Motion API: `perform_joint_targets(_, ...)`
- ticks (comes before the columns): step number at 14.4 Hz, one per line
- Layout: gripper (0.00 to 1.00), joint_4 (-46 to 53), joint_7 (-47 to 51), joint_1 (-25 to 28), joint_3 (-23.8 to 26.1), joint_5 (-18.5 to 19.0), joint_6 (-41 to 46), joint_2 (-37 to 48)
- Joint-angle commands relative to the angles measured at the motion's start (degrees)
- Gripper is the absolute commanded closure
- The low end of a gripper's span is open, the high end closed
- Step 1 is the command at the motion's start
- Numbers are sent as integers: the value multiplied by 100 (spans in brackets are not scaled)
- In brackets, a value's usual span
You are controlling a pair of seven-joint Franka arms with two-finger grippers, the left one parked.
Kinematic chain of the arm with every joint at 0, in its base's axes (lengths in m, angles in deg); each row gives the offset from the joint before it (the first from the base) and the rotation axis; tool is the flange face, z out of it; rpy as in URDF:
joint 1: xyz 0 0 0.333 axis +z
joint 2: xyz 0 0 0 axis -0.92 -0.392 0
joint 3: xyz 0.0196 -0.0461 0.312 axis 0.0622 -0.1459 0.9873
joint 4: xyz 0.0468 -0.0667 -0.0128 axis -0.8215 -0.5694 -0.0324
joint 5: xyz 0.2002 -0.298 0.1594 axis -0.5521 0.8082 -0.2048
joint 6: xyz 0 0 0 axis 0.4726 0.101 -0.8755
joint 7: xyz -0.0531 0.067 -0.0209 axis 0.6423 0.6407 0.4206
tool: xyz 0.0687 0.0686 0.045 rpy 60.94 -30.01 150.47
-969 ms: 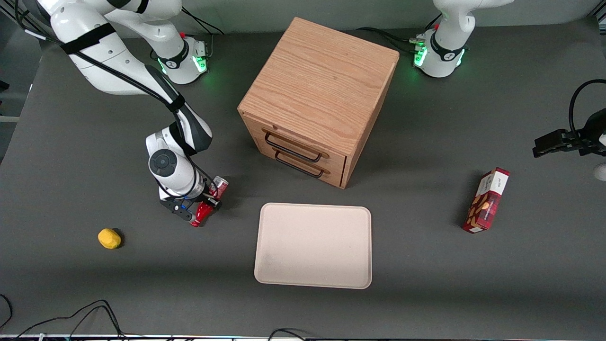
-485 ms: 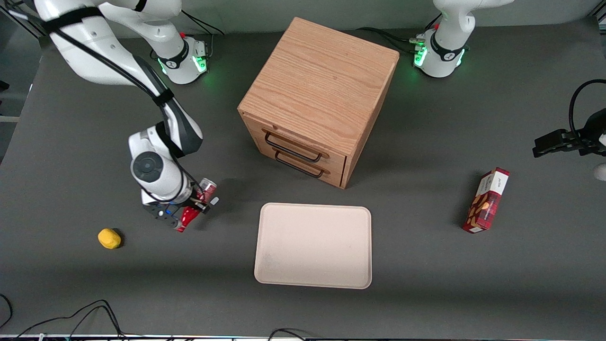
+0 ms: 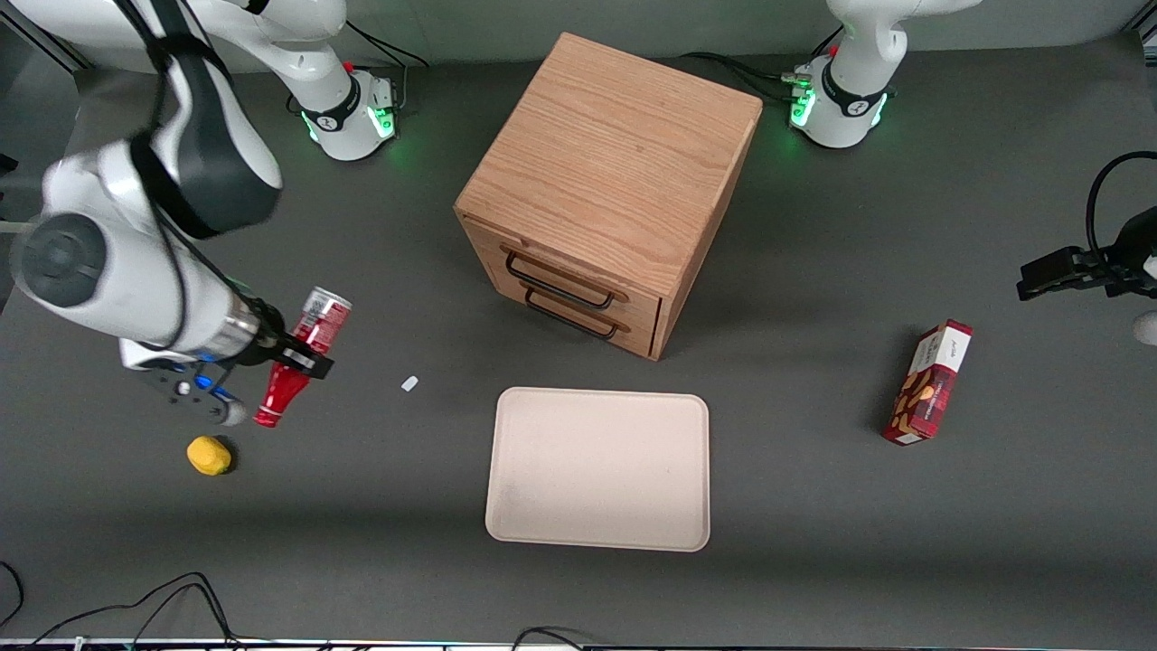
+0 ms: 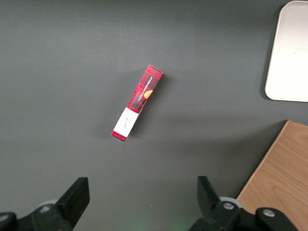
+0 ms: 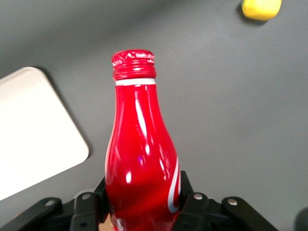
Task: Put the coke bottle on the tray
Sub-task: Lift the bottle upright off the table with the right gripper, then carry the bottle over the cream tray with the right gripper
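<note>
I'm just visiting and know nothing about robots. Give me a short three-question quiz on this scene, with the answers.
1. True or false: the coke bottle already lies on the tray.
2. What does the gripper hold? A) yellow lump B) coke bottle C) snack box
3. Which object lies toward the parked arm's end of the table?

Key:
1. False. The bottle is held in the air, tilted, near the yellow lump, apart from the tray.
2. B
3. The red snack box.

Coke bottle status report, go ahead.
Gripper shut on coke bottle, held in the air toward the working arm's end. Tray bare, bottle not yet over it. Nothing between them but a small white scrap.
</note>
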Motion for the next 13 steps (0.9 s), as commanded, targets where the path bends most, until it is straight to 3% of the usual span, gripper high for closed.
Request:
perform_joint_targets(1, 100, 962, -182, 35, 112, -77, 515, -511)
perform_joint_targets(5, 100, 2033, -121, 921, -115, 115, 569, -1519)
perform_joint_targets(7, 100, 2631, -156, 1649, -676, 143, 420, -2248)
perform_joint_targets(9, 100, 2809, -174, 2345, -1362, 99, -305, -2794)
perform_joint_targets(13, 100, 2818, -462, 2637, -1470, 90, -1556, -3604)
